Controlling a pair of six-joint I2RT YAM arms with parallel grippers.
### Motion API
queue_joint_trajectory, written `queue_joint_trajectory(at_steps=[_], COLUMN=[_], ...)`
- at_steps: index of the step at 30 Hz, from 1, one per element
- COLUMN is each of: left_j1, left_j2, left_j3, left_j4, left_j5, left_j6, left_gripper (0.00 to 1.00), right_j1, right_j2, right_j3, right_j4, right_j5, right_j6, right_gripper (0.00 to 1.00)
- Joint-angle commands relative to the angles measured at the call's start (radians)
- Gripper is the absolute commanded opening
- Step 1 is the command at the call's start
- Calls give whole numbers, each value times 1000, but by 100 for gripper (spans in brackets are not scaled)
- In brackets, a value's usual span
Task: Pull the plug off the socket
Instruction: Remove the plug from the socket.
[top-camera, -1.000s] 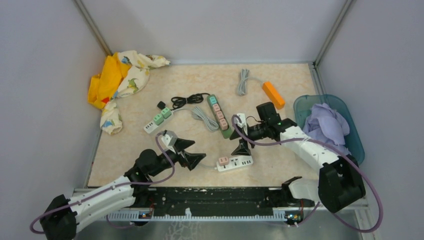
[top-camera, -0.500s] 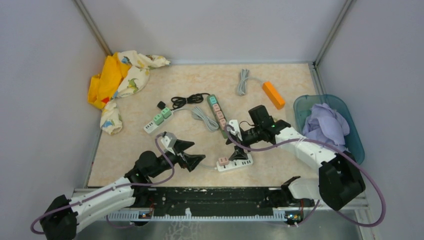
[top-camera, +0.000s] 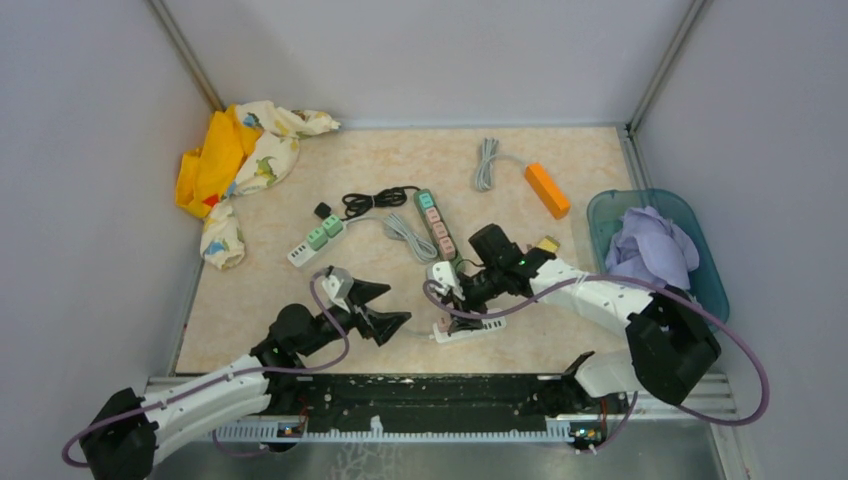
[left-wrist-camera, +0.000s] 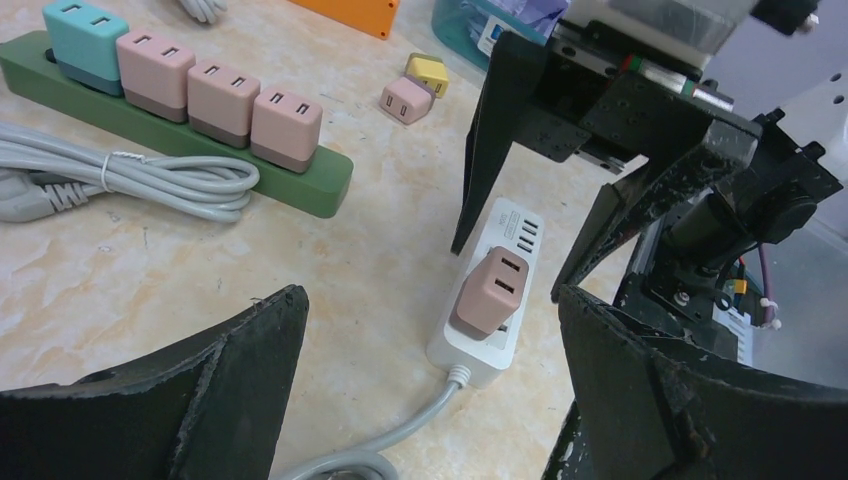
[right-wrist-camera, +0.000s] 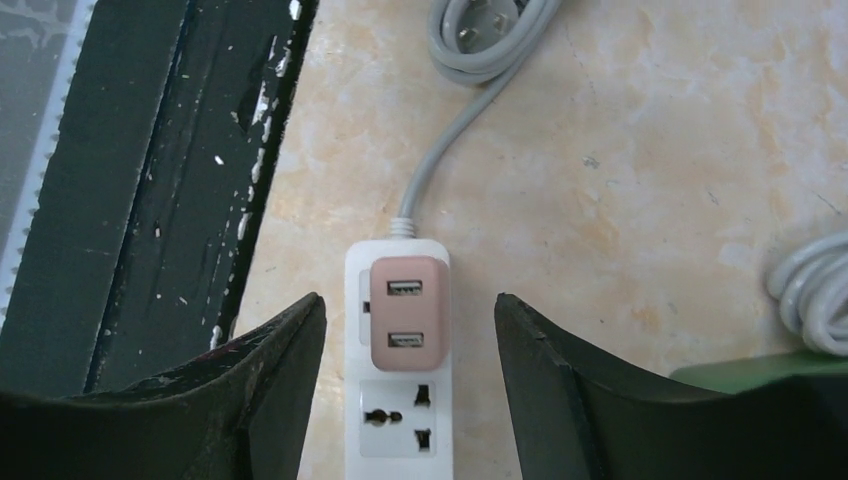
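Fingers (right-wrist-camera: 270, 380) of the right gripper (right-wrist-camera: 408, 300) stand spread wide, one on each side of the pink plug (right-wrist-camera: 405, 315), and we see no contact yet. That plug sits pushed into the white power strip (right-wrist-camera: 398, 440), at the end where the grey cord (right-wrist-camera: 440, 160) leaves it, near the front edge of the table (top-camera: 560, 180). The left gripper (top-camera: 398, 302) is also spread and empty, just left of the strip and facing it.

We judge this the lining-up before the grasp. Next comes a descent, a squeeze on the plug's sides, then a straight pull. The light strip may lift with it unless the left arm pins it.

A second ago the right gripper hung further right, by the green power strip (top-camera: 437, 230). It has since swung over the plug, while the left has barely moved.
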Motion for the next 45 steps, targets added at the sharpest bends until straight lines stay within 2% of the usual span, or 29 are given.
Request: queue_joint_trajectory(at_steps=[1,10,14,16,20,25,31,37,45], left_j1=[4,4,3,3,-8,-87,-150,-154,-155], left_j2=[-3,16,82,141,276,450,678,857,1047], left_j3=[-20,-83,-83,-78,-66,-38,41,83,162], left_j4=[56,173,222,260,350,431,488,615,695], left_j5=[40,87,142,172,218,155,165,164,239], left_j6=[34,93,143,166,255,398,537,552,529], left_gripper=[100,100,100,100,100,100,100,99,86], right_j1=[85,153,152,152,140,98,77,76,77], right_j2=[43,86,77,77,75,65,50,48,43], right_j3=[20,57,65,72,81,79,71,64,58], right_j4=[31,7,6,5,20,22,27,28,40], right_j5=[77,213,240,251,268,251,230,211,204], right_j6=[-23,-27,-22,-15,15,19,13,7,15], right_gripper=[59,23,6,0,0,0,0,0,0])
